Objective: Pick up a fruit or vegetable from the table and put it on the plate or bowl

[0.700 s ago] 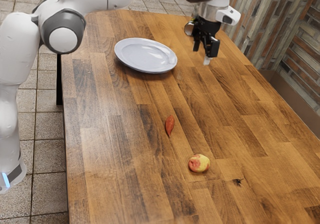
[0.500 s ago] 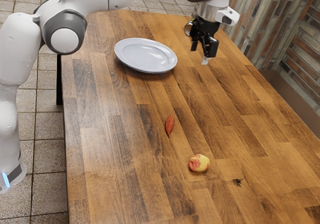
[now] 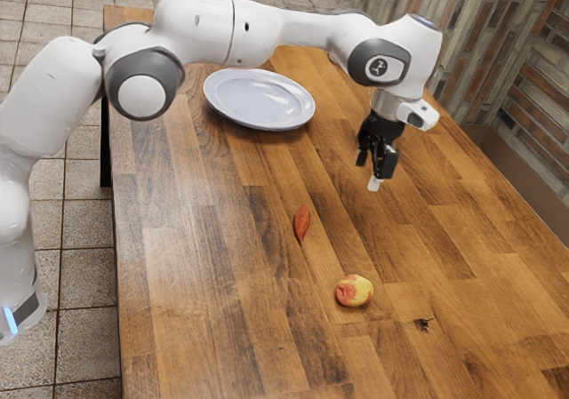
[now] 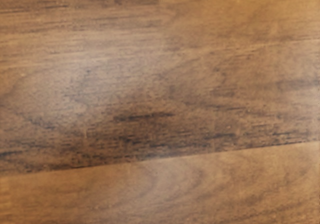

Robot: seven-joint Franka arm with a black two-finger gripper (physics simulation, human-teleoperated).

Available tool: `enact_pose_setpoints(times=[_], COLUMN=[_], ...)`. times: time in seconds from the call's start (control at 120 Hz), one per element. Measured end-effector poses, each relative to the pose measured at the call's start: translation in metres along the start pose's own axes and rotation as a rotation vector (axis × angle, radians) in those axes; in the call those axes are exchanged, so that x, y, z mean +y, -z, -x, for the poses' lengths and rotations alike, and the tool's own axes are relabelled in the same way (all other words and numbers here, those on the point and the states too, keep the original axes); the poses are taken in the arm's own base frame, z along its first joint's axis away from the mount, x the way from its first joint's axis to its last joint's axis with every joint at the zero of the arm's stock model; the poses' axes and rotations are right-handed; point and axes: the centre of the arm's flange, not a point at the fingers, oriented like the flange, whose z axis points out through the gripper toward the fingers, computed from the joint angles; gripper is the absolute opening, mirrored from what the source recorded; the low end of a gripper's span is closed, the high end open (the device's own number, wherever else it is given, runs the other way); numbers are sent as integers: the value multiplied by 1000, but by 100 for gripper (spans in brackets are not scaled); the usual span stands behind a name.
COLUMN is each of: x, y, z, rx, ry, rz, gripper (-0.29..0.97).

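A white plate [image 3: 259, 98] lies at the far end of the wooden table [image 3: 222, 266]. A small reddish-brown oblong vegetable [image 3: 301, 223] rests near the table's middle. Nearer the front lies a round peach-like fruit [image 3: 354, 291], red and yellow. My gripper [image 3: 370, 173] hangs open and empty above bare wood, to the exterior view's right of the plate and beyond the vegetable. It points down, clear of both pieces of produce. Under my hand the wrist view has bare wooden tabletop [image 4: 160, 104].
A small dark mark [image 3: 423, 323] sits on the wood just right of the fruit. A slatted wall [image 3: 516, 52] runs along the table's right side. Tiled floor [image 3: 71, 239] lies off the table's left edge.
My arm has swung down and toward the front of the table, away from the far right corner by the plate. The gripper now hangs closer to the vegetable. Plate and produce have not moved.
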Motion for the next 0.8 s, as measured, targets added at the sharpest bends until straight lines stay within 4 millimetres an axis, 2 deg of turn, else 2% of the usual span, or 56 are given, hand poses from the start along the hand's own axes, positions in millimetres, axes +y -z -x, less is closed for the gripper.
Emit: enact_pose_setpoints(times=[0.075, 0.183, 0.542, 0.667, 0.8], x=[14, 48, 153, 183, 204], y=[-18, -33, -41, -43, -45], z=[-4, -9, -7, -2, 2], rx=[-7, 3, 42, 43, 41], ry=[-54, -140, -360, -412, -446], rz=[3, 2, -3, -3, -4], gripper=[68, 68, 68, 68, 68])
